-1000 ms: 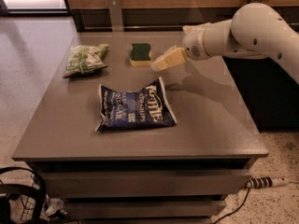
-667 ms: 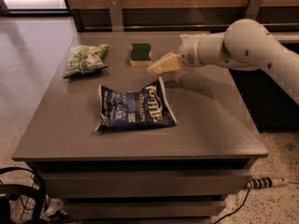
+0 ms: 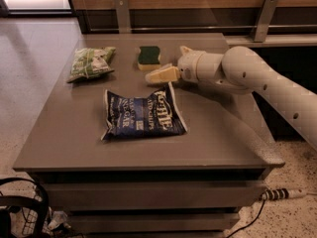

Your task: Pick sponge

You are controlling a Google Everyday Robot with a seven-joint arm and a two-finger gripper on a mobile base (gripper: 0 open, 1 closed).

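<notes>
Currently the sponge lies flat near the far edge of the table, between the light green snack bag and the arm, untouched. The gripper hovers just beside its near edge, behind the top corner of the dark blue chip bag. Its opening cannot be told, and nothing is seen held. Recommended: centre over the sponge, straddle its wavy sides, descend squarely, clear of both bags

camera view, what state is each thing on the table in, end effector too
sponge: flat, green side up, not gripped
light green snack bag: lying flat, far left
dark blue chip bag: lying flat, mid-table
end effector: by the sponge's near edge, not grasping it
</notes>
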